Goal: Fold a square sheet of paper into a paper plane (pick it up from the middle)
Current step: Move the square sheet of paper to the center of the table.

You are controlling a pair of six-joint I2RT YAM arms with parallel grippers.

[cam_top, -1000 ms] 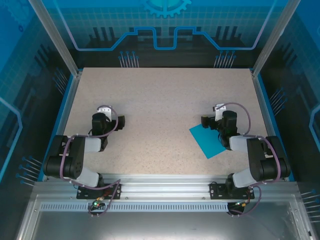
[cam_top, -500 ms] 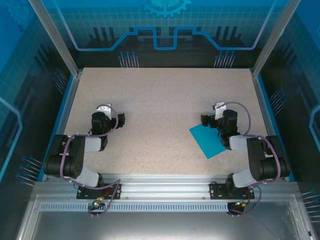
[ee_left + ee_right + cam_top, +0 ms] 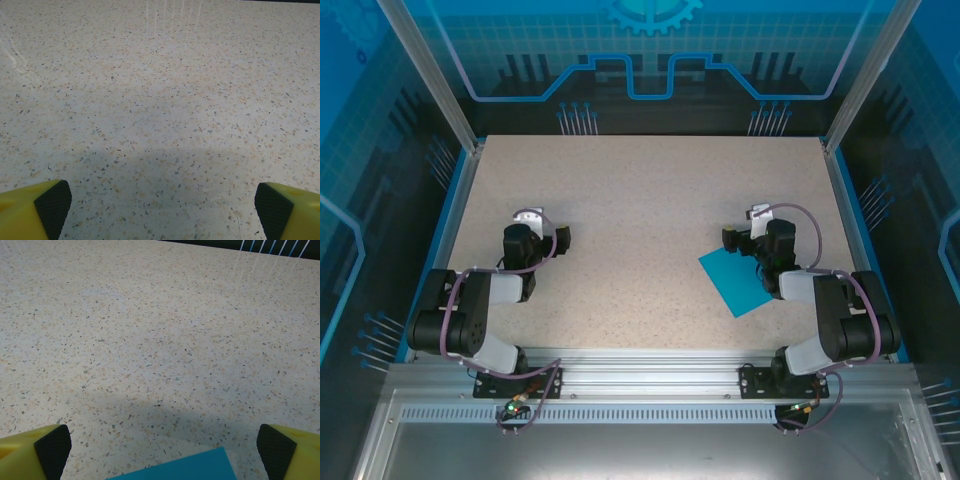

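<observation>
The square sheet of paper is teal-blue and lies flat on the speckled table at the right, turned like a diamond. Its far corner shows at the bottom of the right wrist view. My right gripper hovers over the sheet's far edge, open, with nothing between its yellow, black-padded fingers. My left gripper is over bare table at the left, well away from the sheet. It is open too, and its fingertips stand wide apart around nothing. The paper plane is out of view.
The table is bordered by blue rails, with glass walls at the back and sides. An aluminium rail carrying both arm bases runs along the near edge. Bare speckled surface lies between the two grippers and beyond them.
</observation>
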